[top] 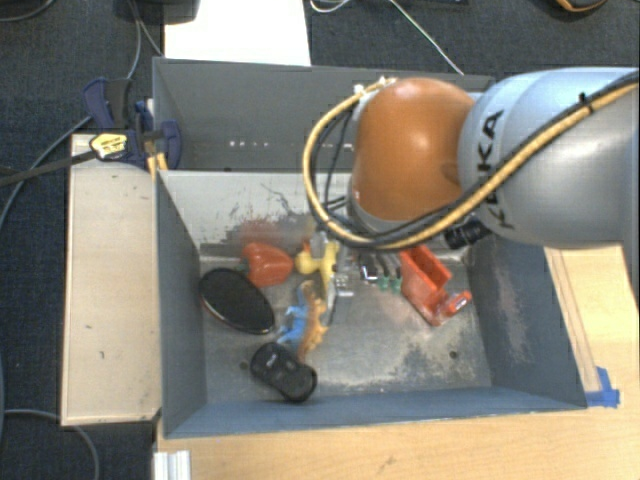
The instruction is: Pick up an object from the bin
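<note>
Grey bin point(420, 353), hand point(338, 280) (beside yellow thing point(316, 261))

A heap point(285, 303) crowds the bin's point(182, 298) left and middle; front-right floor point(420, 360) lies bare.

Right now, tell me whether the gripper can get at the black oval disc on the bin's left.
Probably yes. The black oval disc lies uncovered, left of the gripper; nothing rests on it, though the red lump sits close to its upper edge.
</note>
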Robot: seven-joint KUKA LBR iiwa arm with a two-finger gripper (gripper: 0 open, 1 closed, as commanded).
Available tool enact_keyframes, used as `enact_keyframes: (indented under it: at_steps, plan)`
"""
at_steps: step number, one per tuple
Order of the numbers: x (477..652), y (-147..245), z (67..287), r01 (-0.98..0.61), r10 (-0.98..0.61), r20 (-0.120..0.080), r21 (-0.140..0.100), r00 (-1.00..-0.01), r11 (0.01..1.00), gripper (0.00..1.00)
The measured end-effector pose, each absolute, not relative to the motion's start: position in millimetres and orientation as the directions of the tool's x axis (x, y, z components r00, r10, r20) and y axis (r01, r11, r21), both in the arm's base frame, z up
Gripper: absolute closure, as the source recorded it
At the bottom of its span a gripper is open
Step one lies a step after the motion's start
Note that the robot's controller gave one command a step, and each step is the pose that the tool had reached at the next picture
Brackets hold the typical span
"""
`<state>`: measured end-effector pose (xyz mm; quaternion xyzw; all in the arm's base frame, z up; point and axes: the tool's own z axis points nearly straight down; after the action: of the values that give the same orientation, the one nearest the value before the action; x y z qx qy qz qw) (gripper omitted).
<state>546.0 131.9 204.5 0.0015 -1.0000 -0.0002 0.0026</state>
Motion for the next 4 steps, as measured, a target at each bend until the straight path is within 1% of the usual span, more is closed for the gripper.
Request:
enact_keyframes:
  at_steps: [1,2,3,4]
  plan:
    - [547.8,131,209,0.002,0.002,-0.003,0.001,-1.0,1.0,0.0]
    - [561.4,125,110,-0.134,-0.134,-0.002,0.001,-0.991,0.991,0.0]
    - [547.0,134,90,-0.269,-0.269,-0.005,0.001,-0.963,0.963,1.0]
    - [547.6,134,90,-0.263,-0.263,-0.006,0.001,-0.965,0.965,1.0]
